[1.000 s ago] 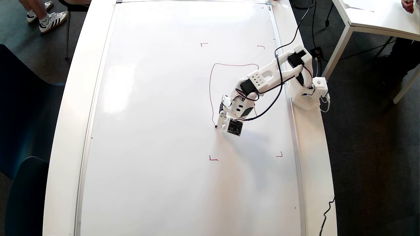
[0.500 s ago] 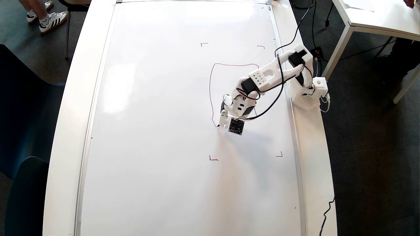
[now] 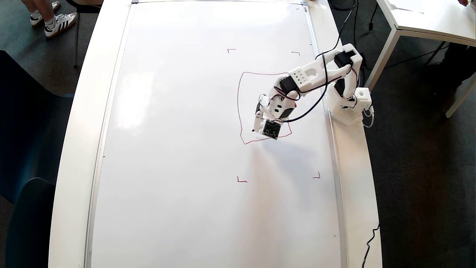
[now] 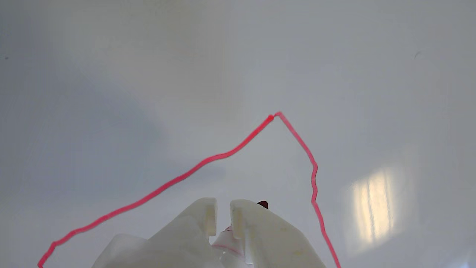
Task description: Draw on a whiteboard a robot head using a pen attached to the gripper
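The whiteboard (image 3: 178, 149) fills most of the overhead view. On it the robot head (image 3: 238, 104) is a wobbly red closed outline with nothing drawn inside. My gripper (image 3: 256, 128) hangs over the outline's lower left part, inside the line, with its dark square board (image 3: 271, 129) beside it. The jaws are shut on the pen (image 3: 253, 130). In the wrist view the gripper (image 4: 223, 212) enters from the bottom, and the pen's dark red tip (image 4: 263, 204) peeks past the right finger. A corner of the outline (image 4: 223, 154) lies just ahead. Whether the tip touches the whiteboard (image 4: 111, 74) I cannot tell.
Small red corner marks (image 3: 241, 181) frame the drawing area. The arm base (image 3: 347, 108) stands on the table's right rim with black cables running off. Another white table (image 3: 427, 18) is at the top right, dark chairs (image 3: 22, 149) at the left, a person's shoes (image 3: 55, 20) at the top left.
The gripper pulled back from the outline's bottom-left corner, up and to the right into the outline. The bottom line that it covered now shows.
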Action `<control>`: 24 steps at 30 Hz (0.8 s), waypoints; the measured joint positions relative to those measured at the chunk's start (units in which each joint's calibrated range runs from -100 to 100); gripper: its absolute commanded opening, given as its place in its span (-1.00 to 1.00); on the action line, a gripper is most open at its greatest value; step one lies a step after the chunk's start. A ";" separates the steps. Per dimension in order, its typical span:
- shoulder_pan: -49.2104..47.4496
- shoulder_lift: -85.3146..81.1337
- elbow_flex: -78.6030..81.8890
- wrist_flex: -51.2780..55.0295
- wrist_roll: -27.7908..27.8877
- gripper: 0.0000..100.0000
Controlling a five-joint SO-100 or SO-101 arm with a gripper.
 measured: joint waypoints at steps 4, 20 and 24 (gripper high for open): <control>0.38 -3.39 4.02 0.00 0.00 -0.99; 1.96 -5.76 6.76 0.00 0.00 -0.99; 2.26 -5.76 5.85 4.81 0.00 -0.99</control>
